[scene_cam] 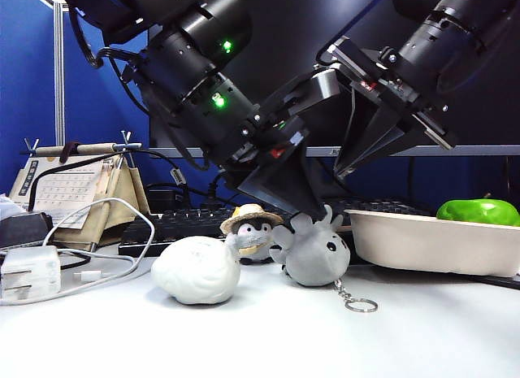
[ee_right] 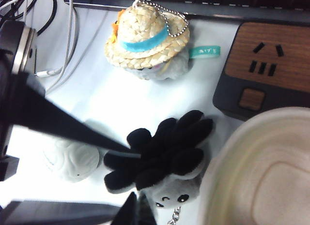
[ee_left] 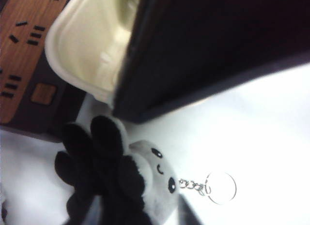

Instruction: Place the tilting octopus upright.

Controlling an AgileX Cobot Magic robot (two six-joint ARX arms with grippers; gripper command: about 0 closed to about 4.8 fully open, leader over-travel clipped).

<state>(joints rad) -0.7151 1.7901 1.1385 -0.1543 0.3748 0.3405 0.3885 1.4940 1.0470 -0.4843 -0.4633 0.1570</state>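
Item: grey plush octopus (scene_cam: 315, 253), on the white surface (scene_cam: 268, 337) between the straw-hatted penguin plush (scene_cam: 253, 230) and the cream tray (scene_cam: 431, 241). It lies overturned, tentacles up, head down, face forward; keyring chain (scene_cam: 355, 298) trails toward the viewer.

Left end effector (scene_cam: 286, 189): directly above the octopus, fingers pointing down onto the tentacles, partly spread; whether it grips cannot be told. This arm is the nearer.

Right end effector (scene_cam: 382, 146): raised above the tray's near end, clenched, empty.

Key relation: the octopus's head-to-tentacle axis runs roughly vertical but inverted, just beneath the left fingertips.

Containers: the tray holds a green pepper (scene_cam: 478, 210). White brain-shaped lump (scene_cam: 197, 269) sits beside the penguin.
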